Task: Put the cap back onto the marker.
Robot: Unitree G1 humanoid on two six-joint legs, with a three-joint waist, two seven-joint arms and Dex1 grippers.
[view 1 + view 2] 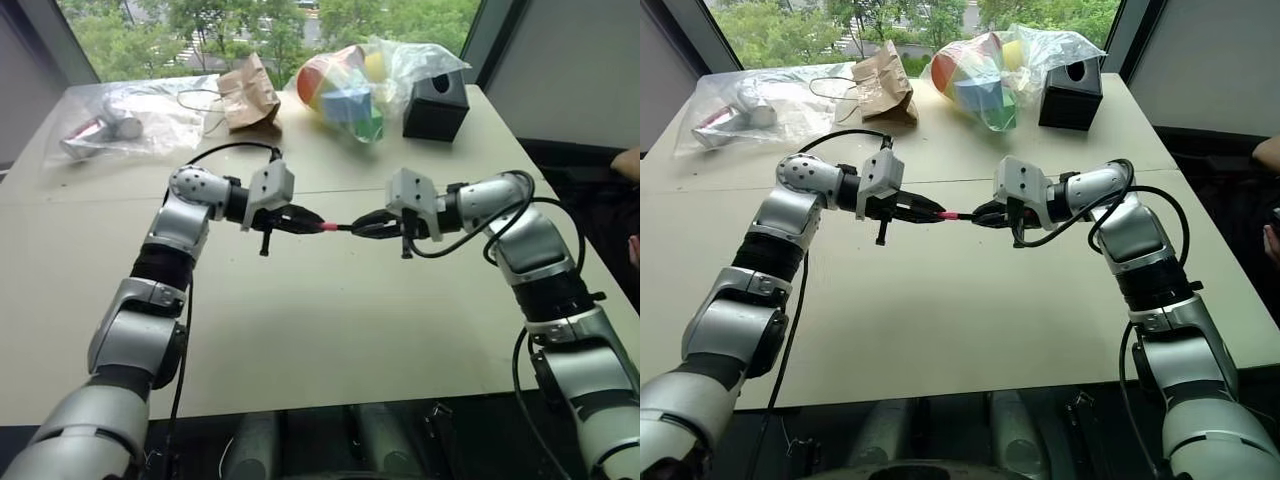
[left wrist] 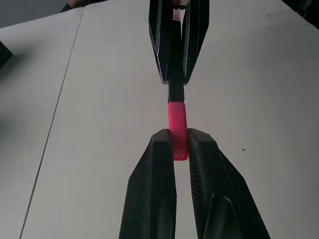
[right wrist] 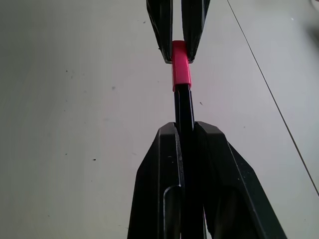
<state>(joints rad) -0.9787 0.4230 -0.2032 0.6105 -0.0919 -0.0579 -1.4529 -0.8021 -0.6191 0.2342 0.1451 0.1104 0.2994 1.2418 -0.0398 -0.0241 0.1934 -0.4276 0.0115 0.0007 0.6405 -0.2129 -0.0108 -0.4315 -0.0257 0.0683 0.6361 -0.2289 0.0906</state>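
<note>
A: Left hand?
B: Pressed tight on the cap, pink-red, poking out past the black fingertips toward the right.

A: Right hand?
B: Pinching the marker, thin and black, barrel clamped between the fingers and pointing left at the other hand.

A: Cap against marker?
B: Meeting end to end, in one straight line, midway between the two hands. Marker's black end reaching into the open end of the cap, or at least touching it; how far in, impossible to tell.

A: Height?
B: Both held up in the air, above the bare middle of the worktop, touching nothing below.

A: Hands apart?
B: Facing each other tip to tip, close, joined by cap and marker alone.

A: Elsewhere?
B: At the far edge: clear bag of coloured toys, black box just right of it, crumpled brown paper bag to the left, another clear bag at far left.
</note>
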